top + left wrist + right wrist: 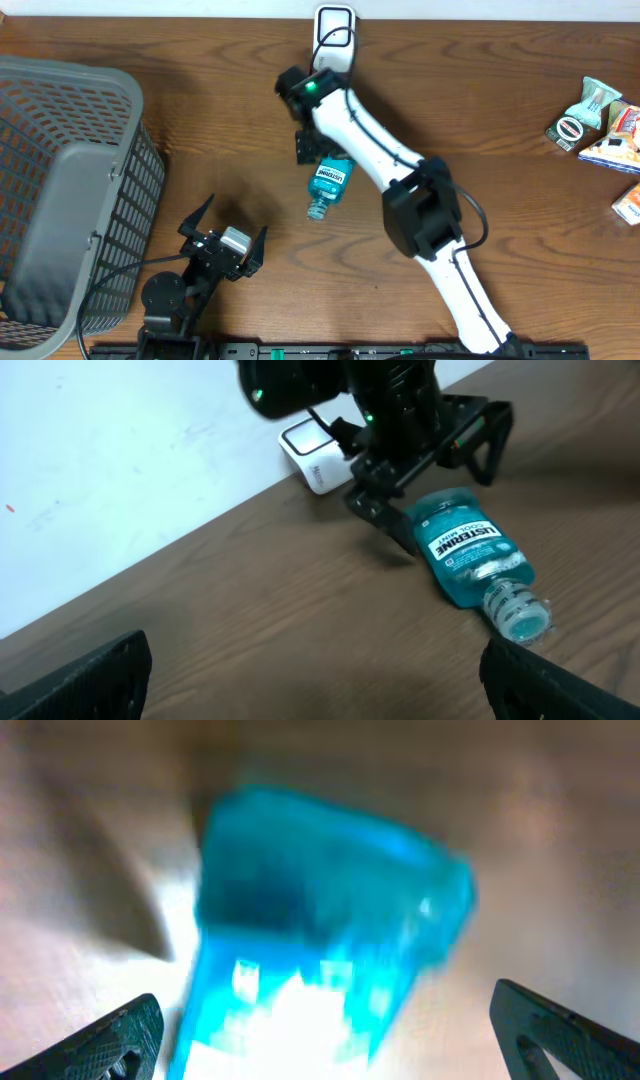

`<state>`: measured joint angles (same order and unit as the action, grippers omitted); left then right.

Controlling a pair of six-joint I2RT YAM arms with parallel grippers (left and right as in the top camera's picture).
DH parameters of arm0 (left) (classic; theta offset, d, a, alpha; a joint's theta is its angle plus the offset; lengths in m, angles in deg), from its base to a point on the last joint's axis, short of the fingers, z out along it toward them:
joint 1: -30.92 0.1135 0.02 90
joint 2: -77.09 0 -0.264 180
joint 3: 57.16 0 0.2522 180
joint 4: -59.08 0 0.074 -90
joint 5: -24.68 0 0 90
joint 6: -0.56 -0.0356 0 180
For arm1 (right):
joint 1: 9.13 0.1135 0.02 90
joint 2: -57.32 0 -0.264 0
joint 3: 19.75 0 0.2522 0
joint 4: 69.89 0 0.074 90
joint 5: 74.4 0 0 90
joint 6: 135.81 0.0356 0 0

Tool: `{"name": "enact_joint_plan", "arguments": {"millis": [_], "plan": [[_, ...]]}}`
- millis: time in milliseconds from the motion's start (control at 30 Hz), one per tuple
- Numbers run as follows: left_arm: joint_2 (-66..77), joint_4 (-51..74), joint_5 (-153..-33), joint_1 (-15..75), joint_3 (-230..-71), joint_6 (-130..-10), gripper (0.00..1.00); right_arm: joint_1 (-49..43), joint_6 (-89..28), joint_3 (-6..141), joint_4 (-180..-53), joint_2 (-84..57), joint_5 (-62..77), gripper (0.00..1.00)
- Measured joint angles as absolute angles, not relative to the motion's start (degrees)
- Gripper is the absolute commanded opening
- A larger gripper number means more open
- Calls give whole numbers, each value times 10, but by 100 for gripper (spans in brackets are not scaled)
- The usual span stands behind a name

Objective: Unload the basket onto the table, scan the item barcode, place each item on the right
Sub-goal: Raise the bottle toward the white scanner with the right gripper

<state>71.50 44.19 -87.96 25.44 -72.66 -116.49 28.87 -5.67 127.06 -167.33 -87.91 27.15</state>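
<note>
Right gripper (440,482), spread like left gripper (235,217), hangs over blue Listerine bottle (465,550) lying label-up on its side.

Fig. Objects on the wooden table (230,130).
A grey mesh basket (135,215) stood empty at the left edge; far to its right lay a cluster of snack packets (585,115), well apart from it.

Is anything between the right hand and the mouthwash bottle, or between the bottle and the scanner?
Nothing visible. The open right hand hangs at the bottle's base; between the bottle and the white scanner there is only that hand over bare table.
</note>
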Motion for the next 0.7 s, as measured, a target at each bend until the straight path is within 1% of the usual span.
{"name": "enact_joint_plan", "arguments": {"millis": [133,233,367,467,500,633,667,700], "plan": [[715,442,-880,254,-727,-1165,98,310,25,1269,-1695,-879,286,99],[715,442,-880,254,-727,-1165,98,315,57,1263,-1691,-879,299,97],[715,442,-880,254,-727,-1165,98,315,72,1248,-1678,-879,313,91],[715,442,-880,254,-727,-1165,98,315,70,1219,-1644,-879,319,86],[715,442,-879,254,-727,-1165,98,315,67,1209,-1634,-873,320,82],[715,442,-880,254,-727,-1165,98,317,63,1162,-1617,-851,307,57],[715,442,-880,254,-727,-1165,98,317,60,1152,-1620,-849,307,45],[715,442,-880,254,-727,-1165,98,318,58,1147,-1623,-846,310,36]]}}
